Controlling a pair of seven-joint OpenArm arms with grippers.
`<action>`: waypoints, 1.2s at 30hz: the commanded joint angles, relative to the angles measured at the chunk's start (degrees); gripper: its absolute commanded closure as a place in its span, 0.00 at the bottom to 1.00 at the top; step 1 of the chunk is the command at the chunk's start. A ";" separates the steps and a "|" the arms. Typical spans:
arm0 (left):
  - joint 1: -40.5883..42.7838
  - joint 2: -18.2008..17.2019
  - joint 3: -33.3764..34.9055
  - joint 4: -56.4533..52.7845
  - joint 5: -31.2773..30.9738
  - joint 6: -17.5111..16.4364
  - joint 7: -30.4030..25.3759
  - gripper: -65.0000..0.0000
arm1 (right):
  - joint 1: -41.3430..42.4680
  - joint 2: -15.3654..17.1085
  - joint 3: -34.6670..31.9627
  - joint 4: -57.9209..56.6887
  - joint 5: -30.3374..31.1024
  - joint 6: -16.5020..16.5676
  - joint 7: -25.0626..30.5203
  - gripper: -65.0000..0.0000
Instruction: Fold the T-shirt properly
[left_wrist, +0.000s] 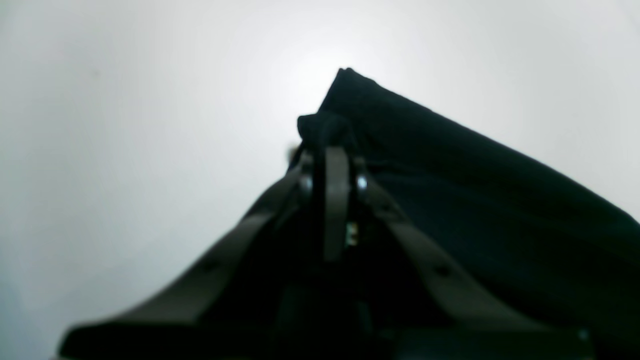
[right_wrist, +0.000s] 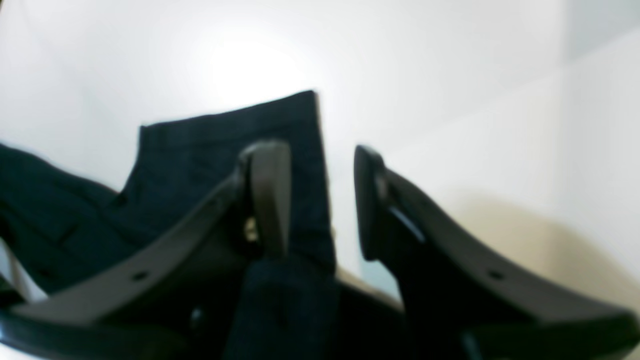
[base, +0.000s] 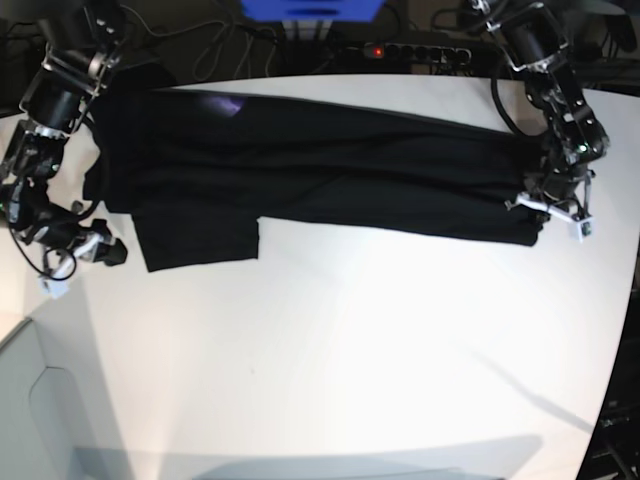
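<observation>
Evidently the left tool (left_wrist: 332, 150) is pinching the T-shirt (base: 330, 175), lying stretched across the table (base: 350, 350), at its hem to keep it taut, while the right tool (right_wrist: 320, 195) is gaping empty beside the sleeve.

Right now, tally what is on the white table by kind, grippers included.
T-shirt: 1
Grippers: 2, left gripper and right gripper
Total: 3

Black T-shirt (base: 330, 170) on white table (base: 350, 360)
</observation>
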 joint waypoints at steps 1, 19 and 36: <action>-0.65 -0.80 -0.29 0.83 -0.42 0.17 -1.38 1.00 | 2.04 1.17 -0.56 -0.70 1.41 -0.15 2.23 0.63; -0.03 -0.72 -0.29 0.83 -0.51 0.17 -1.29 1.00 | 3.01 2.40 -14.27 -13.53 1.41 -0.15 15.68 0.63; 0.14 -0.72 -0.38 0.83 -0.51 0.17 -1.29 1.00 | 2.92 2.40 -19.90 -13.27 1.41 -0.15 15.59 0.63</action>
